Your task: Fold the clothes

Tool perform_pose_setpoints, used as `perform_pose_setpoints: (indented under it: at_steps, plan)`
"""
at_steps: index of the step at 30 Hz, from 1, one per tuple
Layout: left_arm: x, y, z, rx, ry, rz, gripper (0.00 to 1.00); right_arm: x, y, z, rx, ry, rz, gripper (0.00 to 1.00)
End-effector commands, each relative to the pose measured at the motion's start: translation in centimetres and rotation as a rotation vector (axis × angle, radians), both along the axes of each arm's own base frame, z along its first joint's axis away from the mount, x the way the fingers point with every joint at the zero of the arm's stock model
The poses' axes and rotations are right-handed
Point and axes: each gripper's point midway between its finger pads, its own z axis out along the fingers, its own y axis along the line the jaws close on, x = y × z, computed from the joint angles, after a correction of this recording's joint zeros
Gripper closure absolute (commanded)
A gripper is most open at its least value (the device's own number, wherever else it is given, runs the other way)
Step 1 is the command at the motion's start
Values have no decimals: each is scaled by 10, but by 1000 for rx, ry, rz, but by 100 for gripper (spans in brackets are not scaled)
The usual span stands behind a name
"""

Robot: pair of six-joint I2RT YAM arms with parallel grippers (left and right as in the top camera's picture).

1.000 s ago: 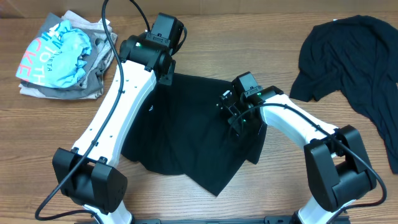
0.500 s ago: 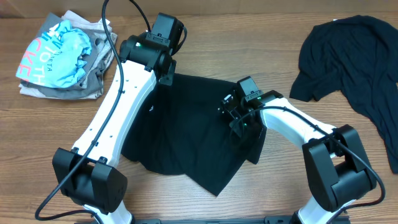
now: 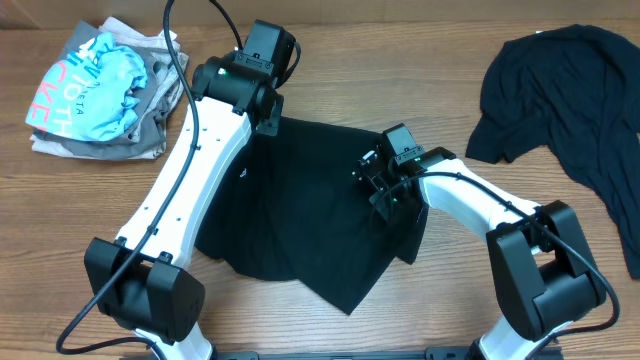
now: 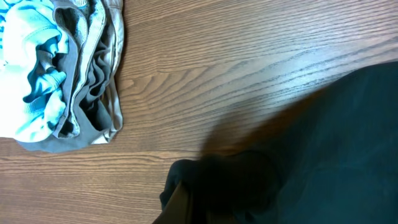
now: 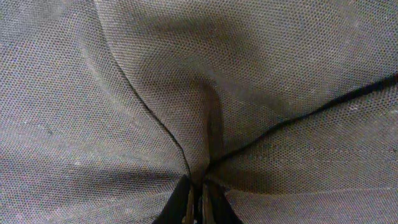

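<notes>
A black T-shirt [image 3: 300, 220] lies spread on the table centre, partly folded, a small white logo showing near my left arm. My left gripper [image 3: 268, 118] is shut on its far edge; in the left wrist view the black cloth [image 4: 249, 186] bunches around the jaws. My right gripper [image 3: 385, 190] is shut on a pinch of the same shirt near its right side; the right wrist view shows the fabric [image 5: 199, 93] gathered into creases at the closed fingertips [image 5: 198, 193]. A second black T-shirt [image 3: 570, 110] lies crumpled at the far right.
A pile of light blue and grey clothes [image 3: 105, 90] with pink lettering sits at the far left; it also shows in the left wrist view [image 4: 56, 68]. Bare wooden table [image 3: 400, 60] lies between the shirts.
My right gripper has shifted slightly right and toward the front, down onto the fabric, and has just closed on it. The left arm has not moved.
</notes>
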Motion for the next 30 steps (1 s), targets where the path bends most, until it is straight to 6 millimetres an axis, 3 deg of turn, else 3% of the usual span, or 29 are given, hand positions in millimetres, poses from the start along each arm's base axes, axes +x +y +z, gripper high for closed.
perform_pose_setpoints:
  at_steps: [1, 8, 9, 13, 17, 20, 27, 30]
  plan:
    - [3, 1, 0, -5, -1, -6, 96, -6, -2, -5, -7, 41, -17, 96]
    - [1, 1, 0, 2, 8, -13, 96, 21, 2, 58, -5, 46, -61, 96]
    - [0, 2, -1, 5, 15, -12, 96, 28, -1, 84, -5, 51, -97, 96]
    - [-1, 2, -1, 7, 20, -12, 96, 42, -7, 130, 15, 33, -186, 96]
    - [-2, 3, -2, 8, 23, -12, 96, 55, -17, 164, 59, -17, -299, 96]
    - [-3, 3, -2, 9, 26, -12, 96, 58, -23, 174, 97, -22, -344, 96]
    - [-3, 3, -2, 8, 26, -12, 96, 50, -26, 170, 120, 33, -357, 96]
    - [-3, 3, -2, 7, 27, -13, 96, 49, -27, 170, 118, 37, -358, 83]
